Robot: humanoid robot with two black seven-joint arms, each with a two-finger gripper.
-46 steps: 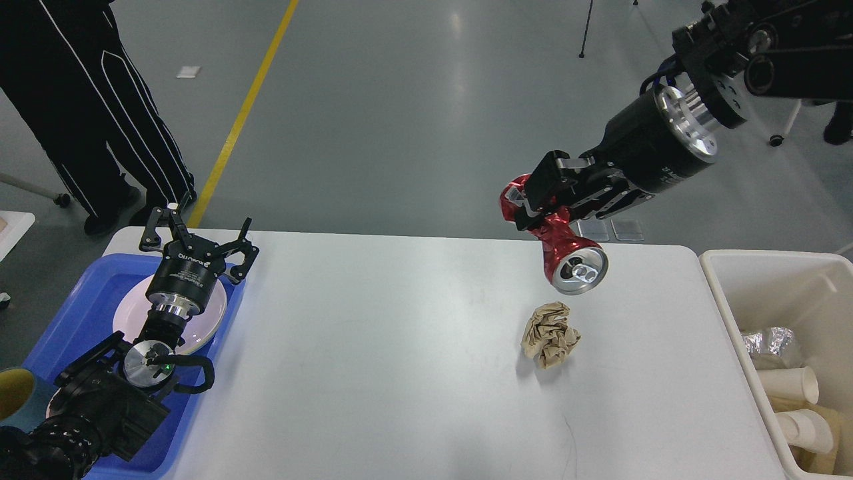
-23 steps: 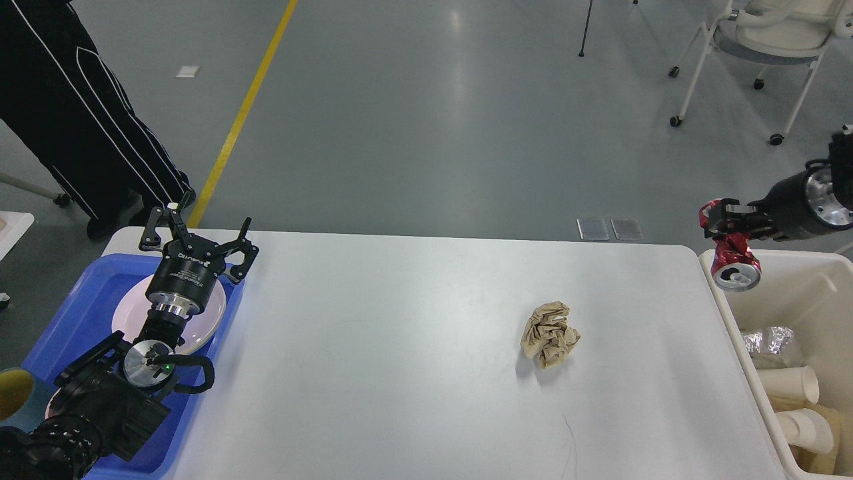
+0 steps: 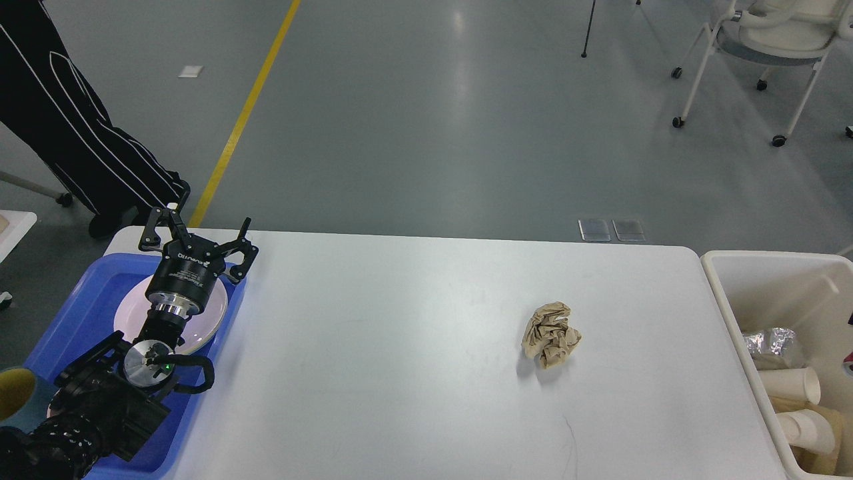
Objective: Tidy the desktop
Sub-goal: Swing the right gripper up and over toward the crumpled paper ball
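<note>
The white desktop (image 3: pixel 400 347) fills the middle of the head view. A crumpled brown paper ball (image 3: pixel 550 333) lies on it, right of centre. My left gripper (image 3: pixel 198 241) is open and empty above the far edge of the blue tray (image 3: pixel 66 313), over a white plate (image 3: pixel 203 323). My right arm and gripper are out of view. A small red sliver (image 3: pixel 848 366) shows at the frame's right edge inside the bin; it is part of the crushed can.
An off-white bin (image 3: pixel 733 293) stands off the desktop's right end, holding paper cups (image 3: pixel 790 385) and crumpled foil (image 3: pixel 770 341). A yellow cup (image 3: pixel 13 393) sits at the tray's near left. A person's legs (image 3: pixel 80 133) stand beyond the far left corner. A chair (image 3: pixel 766 40) is far right.
My right arm carried the crushed red can rightward over the bin and has left the view; the can is almost gone from sight. The left arm has not moved.
</note>
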